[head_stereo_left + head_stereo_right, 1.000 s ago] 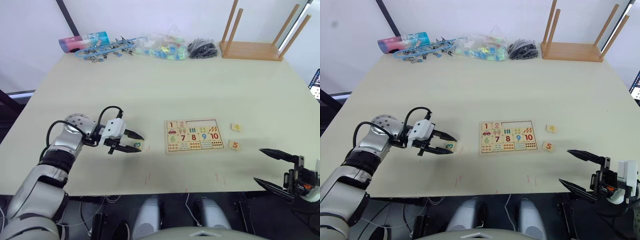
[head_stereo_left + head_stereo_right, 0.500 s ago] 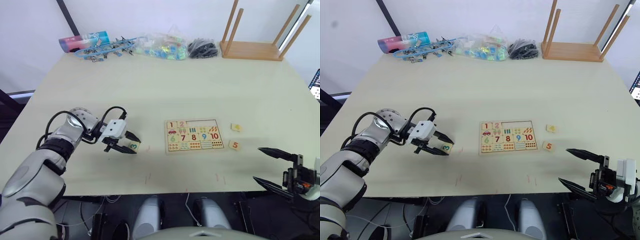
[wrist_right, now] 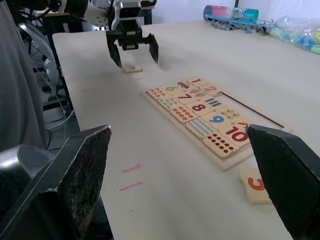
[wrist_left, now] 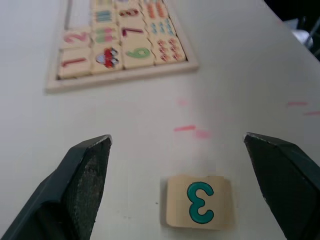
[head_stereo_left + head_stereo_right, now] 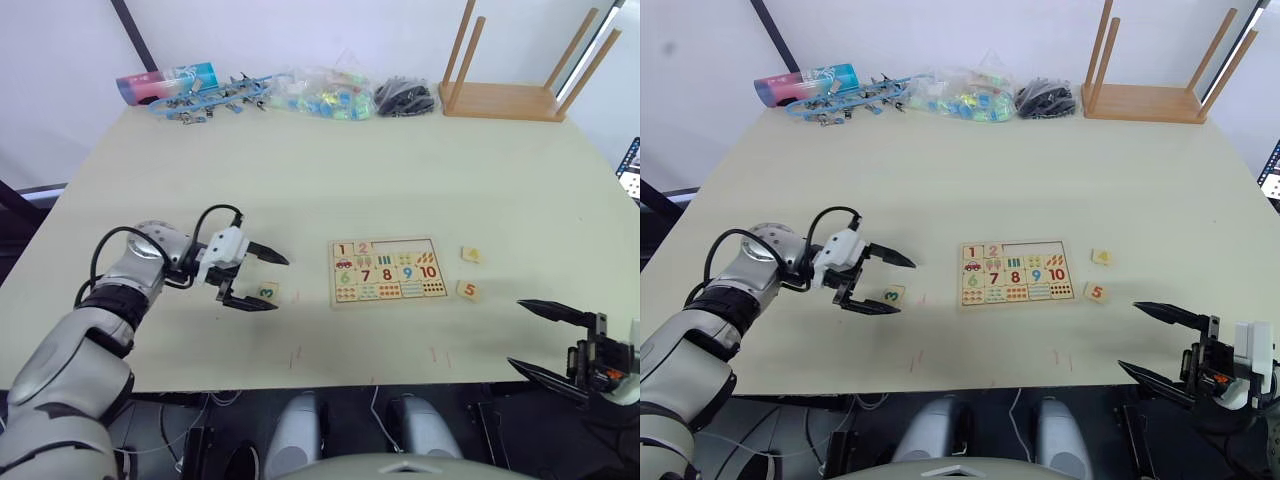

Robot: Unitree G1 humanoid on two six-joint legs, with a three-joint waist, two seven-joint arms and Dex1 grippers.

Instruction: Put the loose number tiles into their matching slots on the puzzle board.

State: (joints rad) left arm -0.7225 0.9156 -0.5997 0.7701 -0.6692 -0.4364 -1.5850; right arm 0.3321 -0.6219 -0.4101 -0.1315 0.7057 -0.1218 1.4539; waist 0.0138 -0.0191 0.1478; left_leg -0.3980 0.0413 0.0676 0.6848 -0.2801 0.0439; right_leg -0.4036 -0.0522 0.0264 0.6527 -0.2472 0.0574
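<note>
Left gripper (image 5: 258, 281) spread wide, straddling the green 3 tile (image 5: 267, 293), which lies flat on the table (image 5: 300, 190) just left of the puzzle board (image 5: 388, 271), apart from it. No contact visible between fingers (image 4: 89, 170) and tile; holding nothing. Right gripper (image 5: 540, 340) also spread wide and empty, hanging off the near right edge of the table, well apart from the board.

Tile judged light, stiff, thin pale wood with a smooth printed face; likely to skate on the tabletop if nudged from one side only. Little edge height to pinch. Best taken across two opposite edges, fingertips low against the table, squeeze centred to avoid flipping or twisting. Not fragile; a drop would probably cost only position.

Board state: red 1 (image 5: 343, 250) and orange 2 (image 5: 363, 248) seated at the left end of the far row; remaining three slots (image 5: 405, 246) of that row bare. Yellow 4 tile (image 5: 472, 255) and orange 5 tile (image 5: 468, 290) loose on the table right of the board, 5 nearer than 4.

Surroundings: upturned wooden stool (image 5: 505, 92) at far right, black bundle (image 5: 405, 97), bag of coloured pieces (image 5: 322, 93), blue items (image 5: 210, 100) and a tube (image 5: 165, 82) along the far edge, all well apart from the work area. Path from 3 tile to board unobstructed; only obstacle judged to be the board's raised frame, calling for a lift rather than a slide.
</note>
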